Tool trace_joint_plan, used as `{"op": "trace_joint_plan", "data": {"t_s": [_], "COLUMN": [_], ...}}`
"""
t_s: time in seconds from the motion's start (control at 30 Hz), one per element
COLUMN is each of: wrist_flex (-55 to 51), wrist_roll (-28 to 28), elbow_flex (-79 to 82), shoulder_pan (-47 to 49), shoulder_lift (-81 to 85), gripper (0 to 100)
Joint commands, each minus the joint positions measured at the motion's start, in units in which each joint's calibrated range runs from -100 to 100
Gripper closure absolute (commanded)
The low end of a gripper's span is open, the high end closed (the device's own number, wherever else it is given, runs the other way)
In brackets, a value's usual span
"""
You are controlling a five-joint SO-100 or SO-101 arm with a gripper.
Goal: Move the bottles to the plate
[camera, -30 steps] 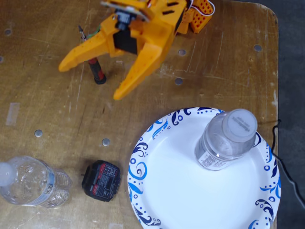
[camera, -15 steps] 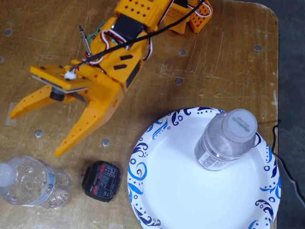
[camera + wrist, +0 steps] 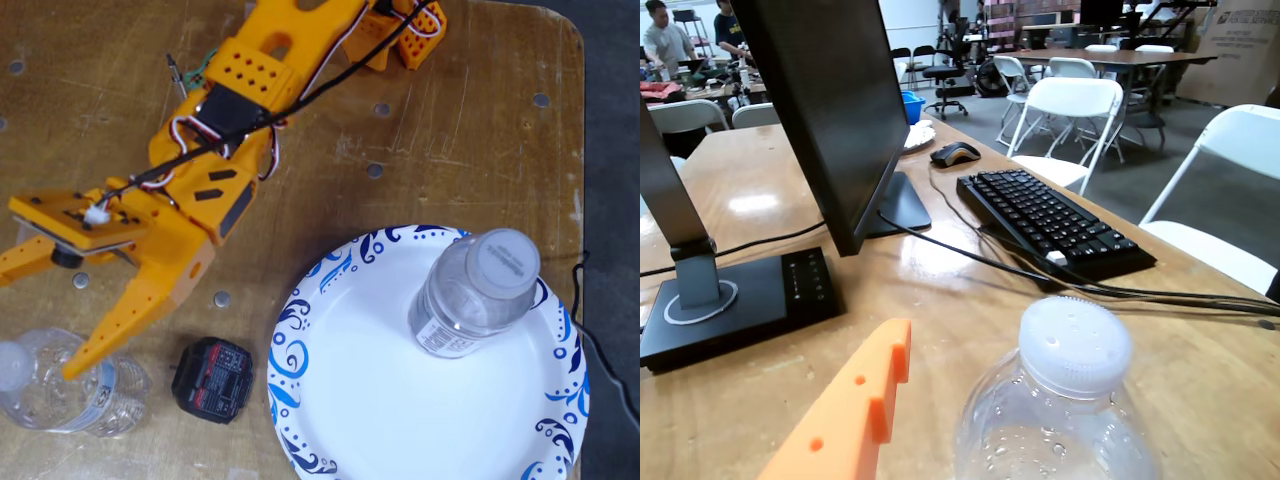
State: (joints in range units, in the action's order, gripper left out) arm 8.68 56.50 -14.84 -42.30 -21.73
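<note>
The crinkled bottle [image 3: 70,392] with a pale blue label stands at the lower left of the fixed view, off the plate. Its white cap and clear shoulders fill the bottom of the wrist view [image 3: 1072,350]. My orange gripper [image 3: 35,320] is open just above and beside it. One finger [image 3: 105,335] reaches to the bottle's top, and the other points off the left edge. Only one finger [image 3: 855,410] shows in the wrist view, left of the cap. The second bottle [image 3: 470,295] stands on the right part of the blue-patterned plate [image 3: 340,400].
A small black block [image 3: 212,380] lies between the crinkled bottle and the plate. The wrist view shows a monitor [image 3: 825,110], a stand base [image 3: 740,305], a keyboard [image 3: 1055,220], a mouse [image 3: 955,153] and cables [image 3: 1160,292] ahead. The table edge [image 3: 582,150] runs along the right.
</note>
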Motion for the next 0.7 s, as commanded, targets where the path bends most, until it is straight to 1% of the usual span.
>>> {"op": "trace_joint_plan", "data": {"t_s": [0.0, 0.47, 0.67], "wrist_flex": [-0.2, -0.1, -0.1], "wrist_roll": [-0.1, -0.1, -0.1], "elbow_flex": [-5.3, -10.5, -15.8], "shoulder_pan": [-0.7, -1.7, -1.7], "shoulder_lift": [-1.0, -6.3, -10.4], "gripper": [62, 62, 62]}}
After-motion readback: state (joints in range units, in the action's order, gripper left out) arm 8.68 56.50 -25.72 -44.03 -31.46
